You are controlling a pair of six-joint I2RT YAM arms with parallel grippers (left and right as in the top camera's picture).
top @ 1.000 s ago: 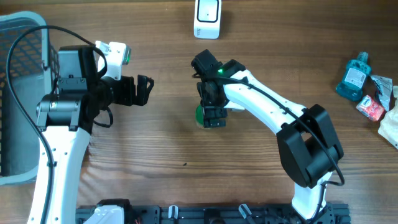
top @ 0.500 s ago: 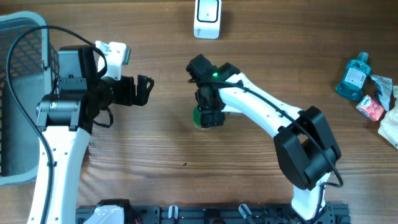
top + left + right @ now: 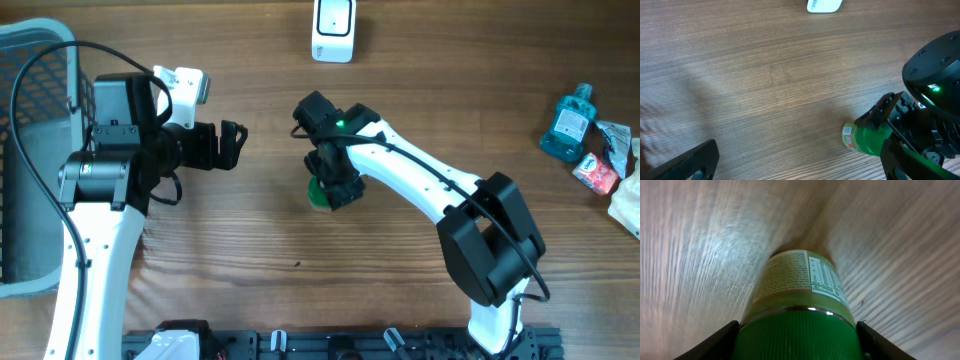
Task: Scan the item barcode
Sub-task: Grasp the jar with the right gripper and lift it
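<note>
R arm is edging left vs the earlier frame, right gripper (image 3: 328, 190) clamping part-closed on the cap of the green bottle (image 3: 867, 140) standing mid-table, so grasp step is finishing and next it's opening to let go of the bottle, still on the table, left gripper (image 3: 233, 145) hanging wide open, empty.

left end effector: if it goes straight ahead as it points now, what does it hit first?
The left end effector points down at the bare table top, next to the right end effector gripping the green bottle. The table top comes first; whether the left end effector and the right arm's wrist differ in height, overhead can't tell.
</note>
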